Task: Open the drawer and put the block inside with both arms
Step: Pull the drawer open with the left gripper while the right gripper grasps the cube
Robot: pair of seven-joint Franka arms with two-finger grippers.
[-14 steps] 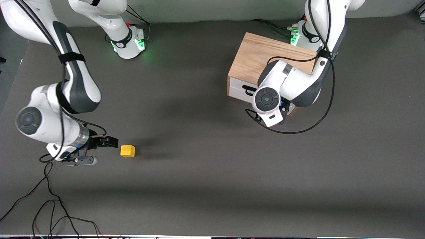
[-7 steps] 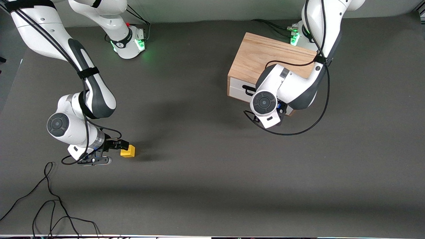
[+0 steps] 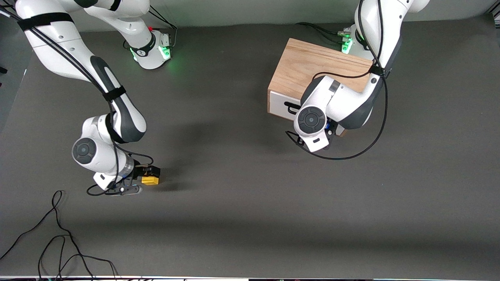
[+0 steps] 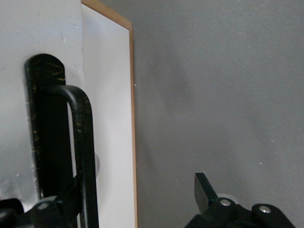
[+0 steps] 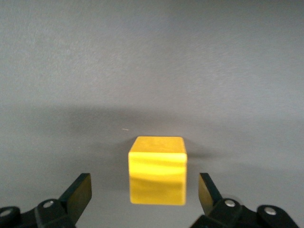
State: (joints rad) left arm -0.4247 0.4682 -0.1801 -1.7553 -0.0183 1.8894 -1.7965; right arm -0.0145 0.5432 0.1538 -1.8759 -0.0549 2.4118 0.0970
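Block (image 5: 157,169) on the table below my right gripper (image 5: 144,191) fingers, spread wide, untouched | left gripper (image 4: 137,199) open astride the handle (image 4: 81,152) of the shut drawer (image 3: 282,105) | step: both grasps pending | next: I close both, then pull.

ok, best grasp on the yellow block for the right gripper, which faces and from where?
Pinch the block on its two upright side faces, coming straight down from above. It sits flat and square on the table, and the right gripper is already open above it, neither finger touching yet. The left gripper is open at the drawer's handle.
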